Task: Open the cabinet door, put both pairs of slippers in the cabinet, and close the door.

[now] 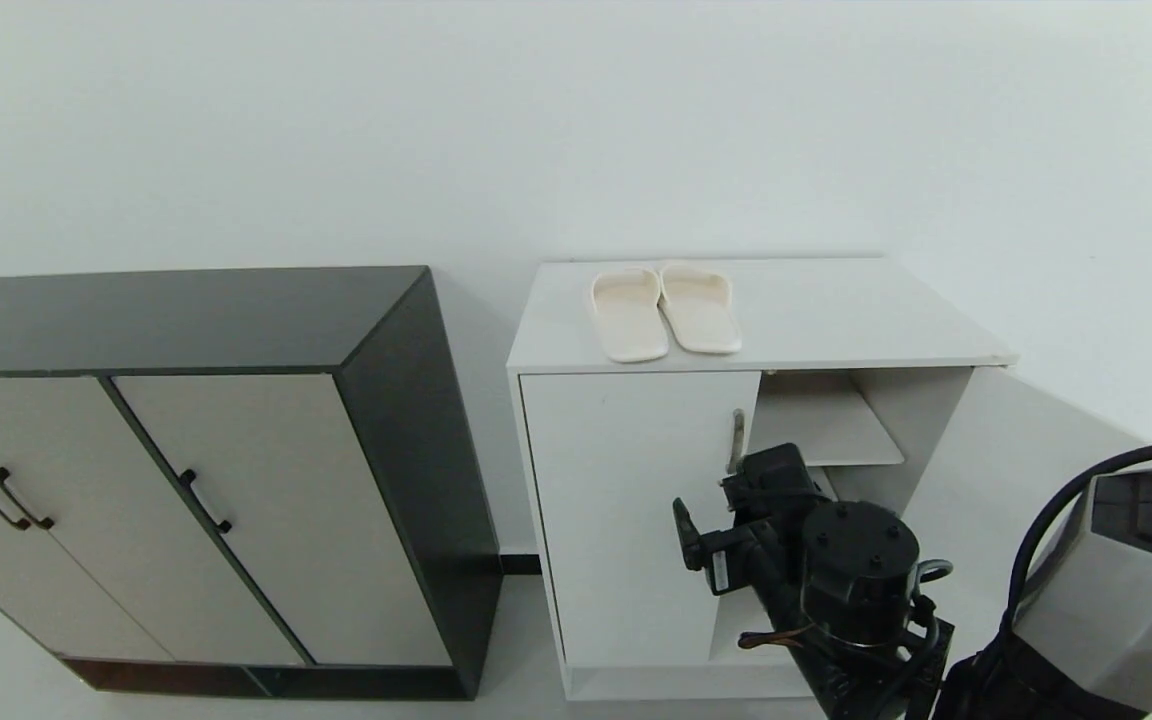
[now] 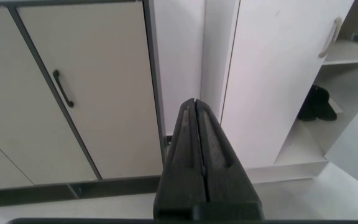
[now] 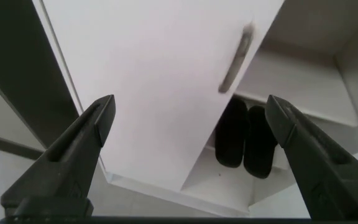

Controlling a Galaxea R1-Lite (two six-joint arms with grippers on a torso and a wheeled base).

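A pair of cream slippers (image 1: 664, 312) lies on top of the white cabinet (image 1: 836, 310). The cabinet's left door (image 1: 636, 500) is closed, with a handle (image 1: 736, 440) at its inner edge. Its right door (image 1: 1016, 480) is swung out, baring a shelf (image 1: 826, 425). A pair of black slippers (image 3: 246, 140) (image 2: 319, 104) stands on another shelf below that one. My right gripper (image 3: 188, 102) is open, held low in front of the closed door and handle (image 3: 236, 59), with nothing between its fingers. My left gripper (image 2: 196, 106) is shut and empty, facing the gap between the two cabinets.
A dark cabinet (image 1: 186, 320) with three pale closed doors (image 1: 266, 520) stands left of the white one, a narrow gap (image 1: 496, 450) between them. A plain wall is behind both. Bare floor (image 2: 303, 193) lies in front of the cabinets.
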